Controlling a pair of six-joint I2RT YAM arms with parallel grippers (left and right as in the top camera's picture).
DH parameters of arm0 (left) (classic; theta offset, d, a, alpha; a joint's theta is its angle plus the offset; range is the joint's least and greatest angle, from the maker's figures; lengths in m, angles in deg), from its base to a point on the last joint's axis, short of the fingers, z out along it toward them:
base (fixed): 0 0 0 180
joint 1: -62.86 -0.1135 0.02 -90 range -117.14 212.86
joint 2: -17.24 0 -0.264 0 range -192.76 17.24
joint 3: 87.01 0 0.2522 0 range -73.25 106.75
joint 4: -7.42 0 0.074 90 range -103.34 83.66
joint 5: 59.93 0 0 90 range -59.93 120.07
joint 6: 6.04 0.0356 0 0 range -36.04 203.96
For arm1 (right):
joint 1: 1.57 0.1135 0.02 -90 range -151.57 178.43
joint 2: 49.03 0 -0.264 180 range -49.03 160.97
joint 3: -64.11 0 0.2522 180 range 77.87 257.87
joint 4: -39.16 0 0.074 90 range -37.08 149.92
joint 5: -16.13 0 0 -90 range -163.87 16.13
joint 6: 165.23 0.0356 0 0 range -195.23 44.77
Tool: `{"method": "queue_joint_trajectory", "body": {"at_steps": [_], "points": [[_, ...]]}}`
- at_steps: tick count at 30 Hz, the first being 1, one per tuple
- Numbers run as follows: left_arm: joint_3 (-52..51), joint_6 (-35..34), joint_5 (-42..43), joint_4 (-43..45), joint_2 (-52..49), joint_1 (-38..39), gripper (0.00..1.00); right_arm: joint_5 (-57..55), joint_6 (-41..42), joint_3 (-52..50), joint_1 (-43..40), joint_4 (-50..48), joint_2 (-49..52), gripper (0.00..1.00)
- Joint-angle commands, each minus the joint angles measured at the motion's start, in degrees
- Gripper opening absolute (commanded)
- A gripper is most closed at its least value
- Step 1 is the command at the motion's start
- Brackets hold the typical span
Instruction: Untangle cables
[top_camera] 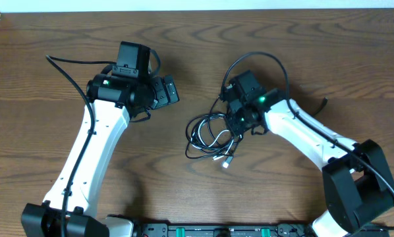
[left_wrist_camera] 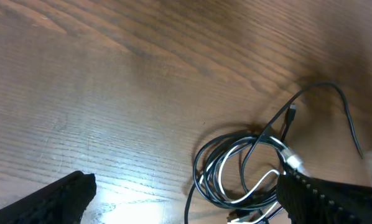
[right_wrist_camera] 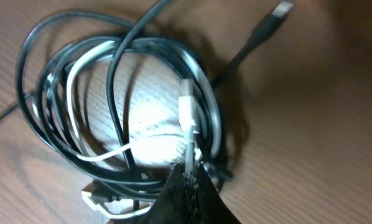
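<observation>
You've untangled nothing yet: right claw (right_wrist_camera: 189, 177) pinches the knotted coil of thin black and white cables (right_wrist_camera: 52, 109), left claw (top_camera: 167, 91) gapes empty.

Readable text, labels, brands, numbers, signs: none in any view.

- Cables (right_wrist_camera: 186, 106): no print can be made out on the cords or plugs.
- Dark rail (top_camera: 217, 231) at the near edge of the desk (top_camera: 52, 39): small green and white marks, too small to read.
- Left arm (top_camera: 91, 151) and right arm (top_camera: 302, 135): white casings show no legible lettering; a green spot on each is too small to tell whether it is a sign.
</observation>
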State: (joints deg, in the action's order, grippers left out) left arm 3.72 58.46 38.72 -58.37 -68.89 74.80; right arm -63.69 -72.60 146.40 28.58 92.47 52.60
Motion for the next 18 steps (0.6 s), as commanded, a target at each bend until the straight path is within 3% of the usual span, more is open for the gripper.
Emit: {"method": "queue_joint_trajectory", "body": {"at_steps": [1, 9, 18], "points": [[0.2, -0.1, -0.6, 0.0, 0.4, -0.1, 0.99, -0.7, 1.2, 8.1, -2.4, 2.3, -2.5, 0.01], [0.2, 0.4, -0.6, 0.0, 0.4, -0.1, 0.97, 3.1, 1.2, 23.4, -8.1, 10.4, -9.2, 0.01], [0.2, 5.1, 3.6, 2.0, 0.4, -0.1, 0.97, 12.6, 8.0, 25.6, -13.8, 12.2, -13.6, 0.01]]}}
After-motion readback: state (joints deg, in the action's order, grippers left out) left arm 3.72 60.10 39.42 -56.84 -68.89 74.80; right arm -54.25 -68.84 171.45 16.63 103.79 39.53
